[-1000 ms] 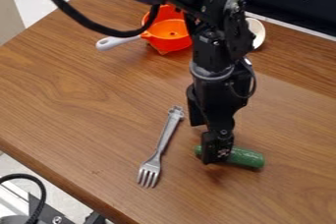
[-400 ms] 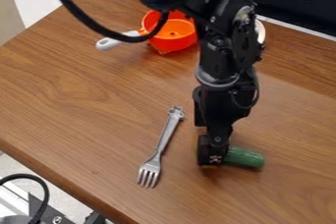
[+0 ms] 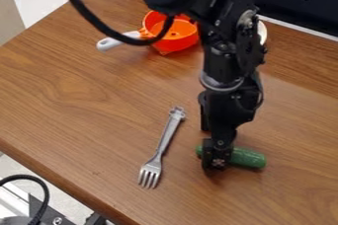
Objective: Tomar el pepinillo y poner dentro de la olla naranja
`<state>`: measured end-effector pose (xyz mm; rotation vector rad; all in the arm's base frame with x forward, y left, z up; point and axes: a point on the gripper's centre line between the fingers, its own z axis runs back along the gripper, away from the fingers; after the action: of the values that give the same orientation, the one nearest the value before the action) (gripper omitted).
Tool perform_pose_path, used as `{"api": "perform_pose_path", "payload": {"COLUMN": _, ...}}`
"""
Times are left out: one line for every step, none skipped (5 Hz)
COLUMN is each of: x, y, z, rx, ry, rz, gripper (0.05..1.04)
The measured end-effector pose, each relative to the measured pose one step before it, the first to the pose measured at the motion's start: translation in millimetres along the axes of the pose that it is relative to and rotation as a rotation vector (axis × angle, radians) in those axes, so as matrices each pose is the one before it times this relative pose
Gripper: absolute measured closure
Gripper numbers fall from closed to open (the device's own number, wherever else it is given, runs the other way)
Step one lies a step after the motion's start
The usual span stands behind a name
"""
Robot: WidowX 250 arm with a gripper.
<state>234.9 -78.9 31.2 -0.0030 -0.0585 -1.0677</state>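
The black gripper (image 3: 216, 157) hangs down at the table's lower right, its tip across the left part of the green pickle (image 3: 247, 158). The pickle lies on the wood, its right half in plain sight and a bit of its left end showing past the gripper; the part between is hidden. At the top centre stands the orange pot (image 3: 180, 38) with its pale grey handle pointing left, partly covered by the arm's cable.
A grey fork (image 3: 159, 148) lies left of the gripper. Behind the arm, a white round item (image 3: 262, 31) shows near the back edge of the wooden table (image 3: 86, 105). A dark panel runs behind the table.
The arm has shifted slightly to the right, while the gripper's tip stays over the pickle's left part. Pickle, fork and pot look unmoved.
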Motion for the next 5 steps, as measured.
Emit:
{"api": "perform_pose_path", "payload": {"x": 1.18, "y": -0.50, "z": -0.21, "rx": 0.0058, "ry": -0.0136, "rz": -0.0021, "gripper": 0.188}}
{"api": "perform_pose_path", "payload": {"x": -1.57, "y": -2.48, "z": 0.09, "rx": -0.0007, "ry": -0.0094, "rz": -0.0074, "gripper": 0.473}}
{"api": "perform_pose_path", "payload": {"x": -0.85, "y": 0.27, "z": -0.19, "rx": -0.0068, "ry": -0.0054, "rz": -0.0128, "gripper": 0.747}}
{"api": "perform_pose_path", "payload": {"x": -1.46, "y": 0.39, "z": 0.39, "rx": -0.0130, "ry": -0.0040, "rz": -0.0035, "gripper": 0.814}}
{"api": "perform_pose_path", "payload": {"x": -2.31, "y": -0.89, "z": 1.45, "rx": -0.0210, "ry": -0.0076, "rz": 0.0116, "gripper": 0.814}}
